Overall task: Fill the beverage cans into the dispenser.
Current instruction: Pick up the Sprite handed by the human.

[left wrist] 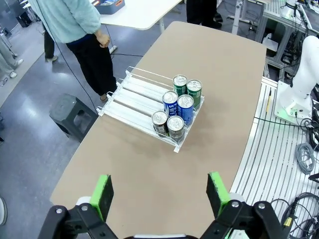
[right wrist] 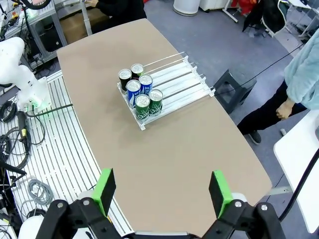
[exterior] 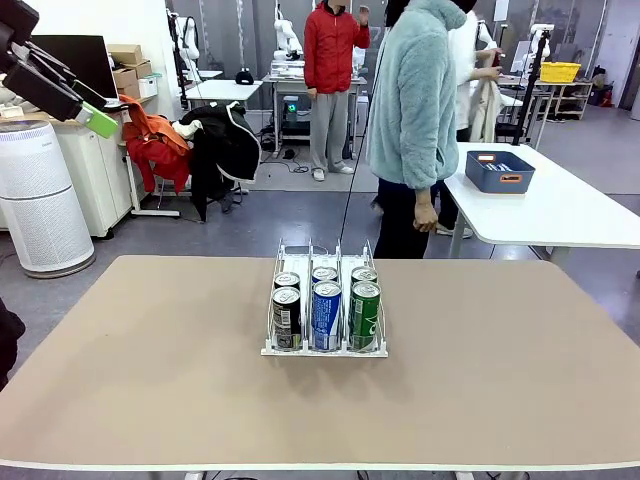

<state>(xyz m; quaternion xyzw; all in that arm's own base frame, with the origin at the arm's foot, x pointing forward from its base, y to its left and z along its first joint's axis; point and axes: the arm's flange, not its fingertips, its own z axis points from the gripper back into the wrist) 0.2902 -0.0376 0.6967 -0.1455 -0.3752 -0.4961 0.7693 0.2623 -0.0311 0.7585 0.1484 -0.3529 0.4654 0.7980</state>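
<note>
You are viewing six slim black, blue and green aluminium cans [exterior: 326, 315], lettering unreadable, sitting in the clear wire-railed dispenser [exterior: 324, 351] mid-tabletop [exterior: 150, 380]. The left end effector [left wrist: 158, 189] and right end effector [right wrist: 162, 191] are hovering well off, fingers apart.

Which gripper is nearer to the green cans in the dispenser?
Right. The green cans stand in the dispenser's lane closest to the right gripper; from the left gripper they are farthest, beyond the blue cans and black cans.

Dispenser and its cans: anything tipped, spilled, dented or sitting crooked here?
Nothing stands out. The dispenser sits square on the table, its three lanes each holding two upright cans at the robot-side end: dark cans, blue cans, green cans. No dents or spills show. The left gripper and right gripper hover open, holding nothing.
</note>
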